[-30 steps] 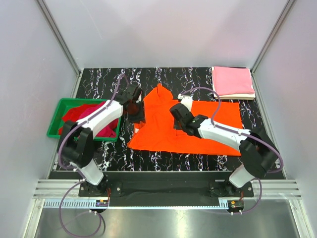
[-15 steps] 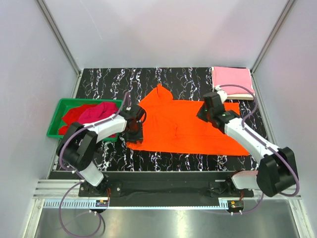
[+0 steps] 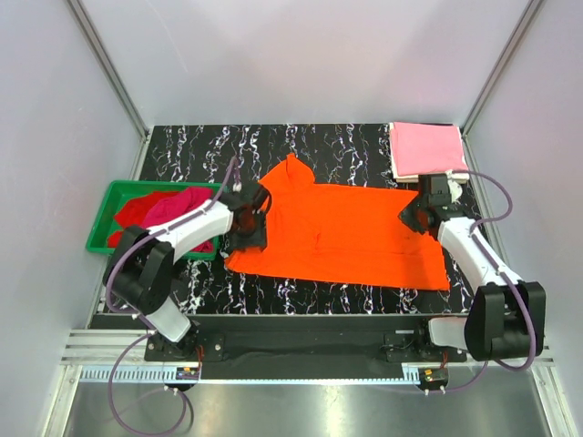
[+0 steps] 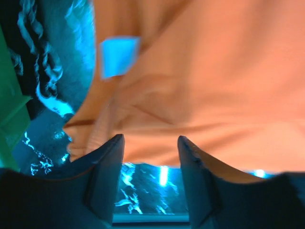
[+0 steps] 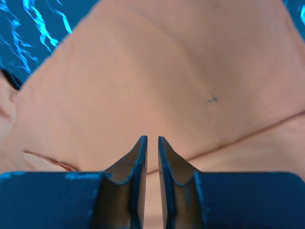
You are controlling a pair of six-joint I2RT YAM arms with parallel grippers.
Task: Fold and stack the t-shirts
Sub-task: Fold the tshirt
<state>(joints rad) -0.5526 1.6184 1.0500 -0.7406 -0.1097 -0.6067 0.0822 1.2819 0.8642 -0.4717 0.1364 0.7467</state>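
My left gripper (image 4: 149, 160) stands wide open at the left edge of the orange t-shirt (image 3: 342, 232), holding nothing. The shirt lies spread across the middle of the marbled table (image 3: 182, 146). It looks light and limp and will likely slide, so I'd pinch hems or corners. My right gripper (image 5: 152, 143) is closed to a sliver, held above the shirt's right edge.

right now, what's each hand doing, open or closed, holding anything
Left hand: open, at the edge of the orange t-shirt, gripping nothing.
Right hand: closed above the shirt, no cloth visibly pinched.
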